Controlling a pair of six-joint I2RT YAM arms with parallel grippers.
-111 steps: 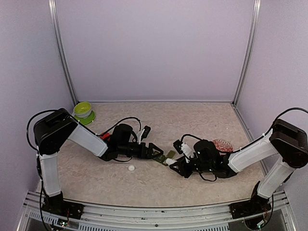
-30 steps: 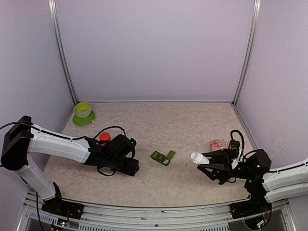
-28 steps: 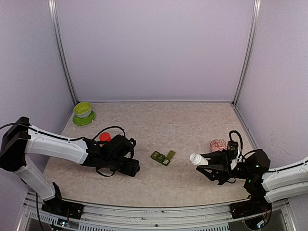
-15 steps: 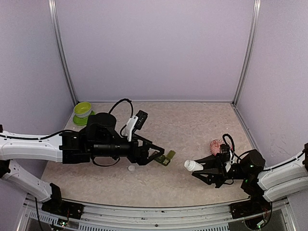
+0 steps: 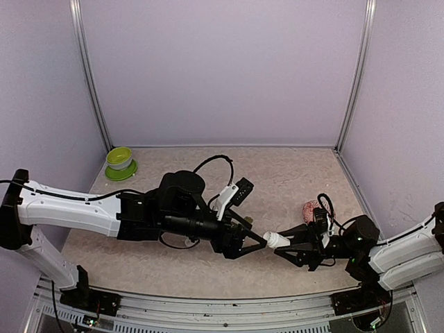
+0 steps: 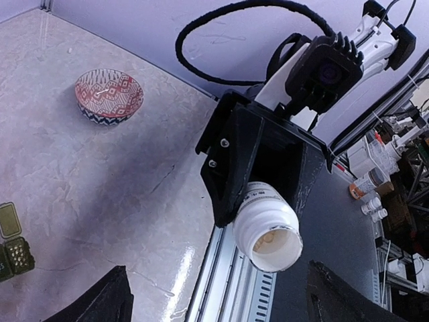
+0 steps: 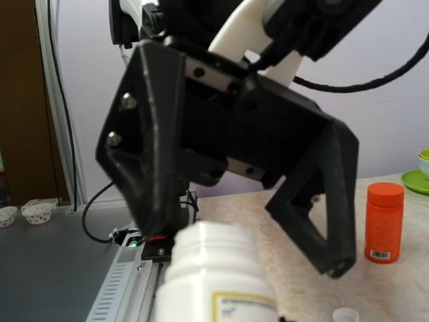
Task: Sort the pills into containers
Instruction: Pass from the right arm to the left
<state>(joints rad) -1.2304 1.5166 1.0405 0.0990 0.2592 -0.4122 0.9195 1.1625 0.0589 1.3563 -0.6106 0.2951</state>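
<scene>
The white bottle [image 6: 267,228] is smooth, faintly glossy plastic. The marble-patterned table [image 6: 100,174] shines at lower middle of the left wrist view. The patterned bowl [image 6: 109,96], upper left, is perhaps glazed ceramic. The left gripper [image 7: 248,249] looks matt black plastic

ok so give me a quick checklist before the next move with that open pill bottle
1. White plastic pill bottle clamped in right hand: ok.
2. Cap off, mouth open: ok.
3. Left hand open, fingers spread wide: ok.
4. Bottle mouth over the dark green square containers: not ok, they sit off at the left edge of the left wrist view.
5. Contents of the bottle: cannot tell, only something pale shows inside.
</scene>
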